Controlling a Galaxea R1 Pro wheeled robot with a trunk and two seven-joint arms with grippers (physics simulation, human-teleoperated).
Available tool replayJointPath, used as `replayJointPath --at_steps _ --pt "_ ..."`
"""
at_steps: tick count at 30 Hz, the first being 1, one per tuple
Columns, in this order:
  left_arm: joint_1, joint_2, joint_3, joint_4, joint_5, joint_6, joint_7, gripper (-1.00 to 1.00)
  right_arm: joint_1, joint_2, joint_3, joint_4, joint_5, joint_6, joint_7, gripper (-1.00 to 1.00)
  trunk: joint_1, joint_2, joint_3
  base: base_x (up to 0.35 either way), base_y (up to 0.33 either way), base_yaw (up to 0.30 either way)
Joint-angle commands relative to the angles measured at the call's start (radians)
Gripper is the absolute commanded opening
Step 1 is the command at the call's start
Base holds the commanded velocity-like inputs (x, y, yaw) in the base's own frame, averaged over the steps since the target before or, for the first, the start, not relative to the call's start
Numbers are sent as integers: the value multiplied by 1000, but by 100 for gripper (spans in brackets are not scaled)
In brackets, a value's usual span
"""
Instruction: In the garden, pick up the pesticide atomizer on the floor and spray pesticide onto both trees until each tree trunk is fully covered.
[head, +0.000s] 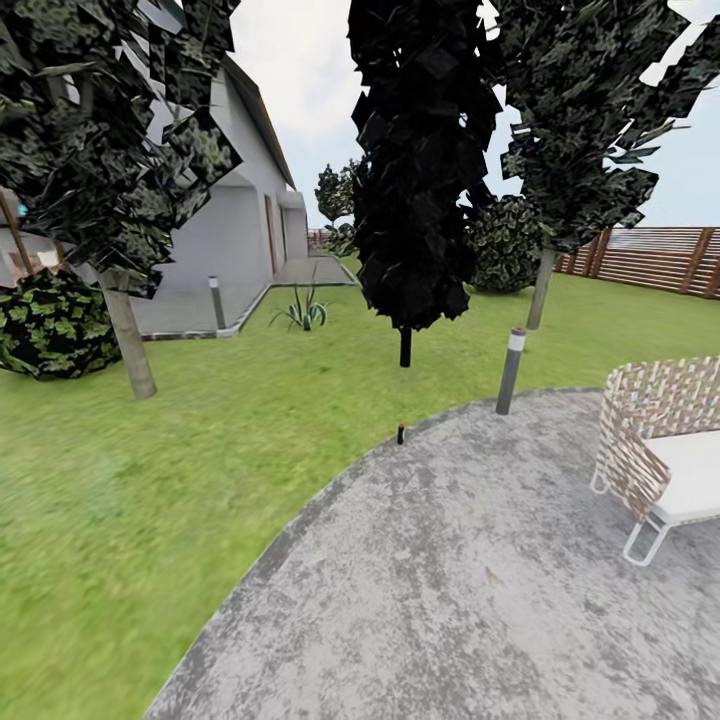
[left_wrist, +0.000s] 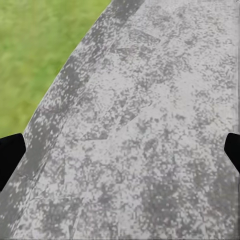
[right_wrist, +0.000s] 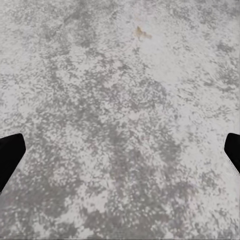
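Observation:
The pesticide atomizer (head: 400, 433) stands far off as a tiny dark upright cylinder, right where the grass meets the round grey paved patch (head: 480, 560). One tree with a pale bare trunk (head: 131, 345) rises on the left of the lawn. A second tree's pale trunk (head: 540, 290) stands at the back right. My left gripper (left_wrist: 120, 150) is open, its black fingertips (left_wrist: 10, 155) wide apart over the patch's edge and grass. Above bare grey paving my right gripper (right_wrist: 120, 152) hangs open too, with nothing between its fingers.
A narrow black cypress-like tree (head: 405, 200) stands behind the atomizer. A grey bollard lamp (head: 510, 370) sits at the patch's far rim, another lamp (head: 216, 302) by the house (head: 230, 230). A wicker chair (head: 660, 450) is on the right, the slat fence (head: 650, 258) behind it.

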Motion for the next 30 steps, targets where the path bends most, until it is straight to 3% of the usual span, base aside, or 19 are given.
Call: replayJointPath --at_steps 1,14,20,30 --pt "-1 0 2 1 -1 -3 1 100 -1 0 -1 1 1 -3 0 100 0 0 -1 300 -132 5" --pt "-1 -1 3 1 -1 -3 1 100 -1 0 -1 1 1 -3 0 100 0 0 -6 278 -151 134" --pt "-1 -2 0 -2 0 -3 -6 100 -1 0 -1 1 1 -3 0 100 0 0 -7 44 -26 12" --pt "-1 -1 -1 0 0 -3 -7 100 -1 0 -1 1 1 -3 0 100 39 -70 -38 3 -2 1"
